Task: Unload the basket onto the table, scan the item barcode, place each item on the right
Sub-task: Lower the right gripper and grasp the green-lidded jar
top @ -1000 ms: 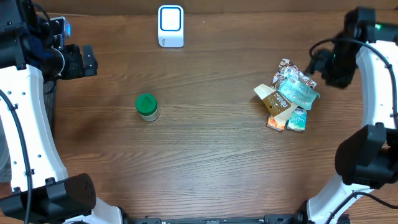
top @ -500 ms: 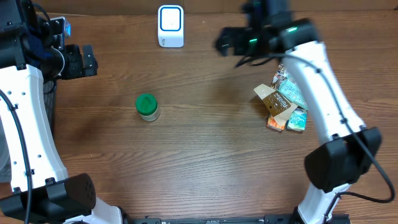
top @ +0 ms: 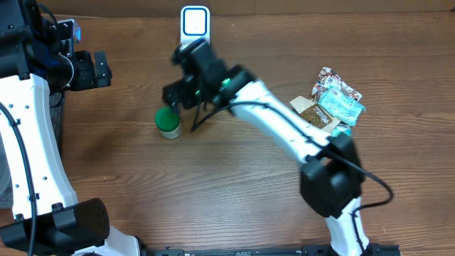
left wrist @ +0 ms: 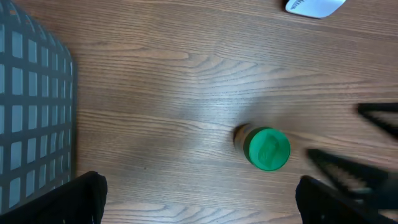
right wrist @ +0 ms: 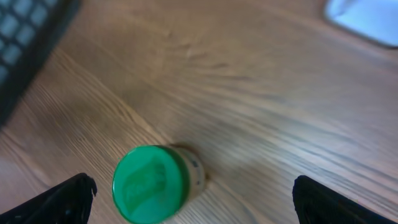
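R pincer [top: 171,95] swung across to green-lid jar [top: 168,121], wide; L pincer [top: 102,70] wide; scanner [top: 195,29] nr.

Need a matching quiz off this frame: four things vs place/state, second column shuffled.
Things:
1. jar
2. scanner
3. packets
4. right gripper

Place/state:
a. white, at the far edge
b. open, close to the jar
c. green lid, upright, left of centre
d. heaped at the right side

Pairs: 1-c, 2-a, 3-d, 4-b
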Action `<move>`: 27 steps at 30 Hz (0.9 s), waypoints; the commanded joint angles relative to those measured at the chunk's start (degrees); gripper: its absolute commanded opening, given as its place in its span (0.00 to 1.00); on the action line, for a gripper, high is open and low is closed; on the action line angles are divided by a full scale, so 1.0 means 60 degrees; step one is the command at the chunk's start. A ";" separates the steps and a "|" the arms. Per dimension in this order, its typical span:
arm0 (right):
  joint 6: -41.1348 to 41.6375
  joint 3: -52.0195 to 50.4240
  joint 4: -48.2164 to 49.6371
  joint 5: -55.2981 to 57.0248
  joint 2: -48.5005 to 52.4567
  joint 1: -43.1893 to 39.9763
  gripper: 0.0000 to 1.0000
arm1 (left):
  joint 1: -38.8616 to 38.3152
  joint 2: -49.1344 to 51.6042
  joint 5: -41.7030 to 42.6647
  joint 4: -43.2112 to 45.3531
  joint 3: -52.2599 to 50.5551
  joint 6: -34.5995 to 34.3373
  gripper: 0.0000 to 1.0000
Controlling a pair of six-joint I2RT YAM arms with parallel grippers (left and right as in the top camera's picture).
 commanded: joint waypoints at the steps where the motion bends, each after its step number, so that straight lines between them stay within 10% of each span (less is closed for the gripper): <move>1: -0.0240 -0.0047 0.0361 0.0980 0.0353 0.0503 1.00 | 0.0007 -0.0004 0.0076 0.0036 -0.0044 0.0211 0.99; 27: -0.0980 -0.0240 0.1147 0.1679 0.1581 0.1290 0.87 | 0.0007 -0.0004 0.0076 0.0036 -0.0044 0.0211 1.00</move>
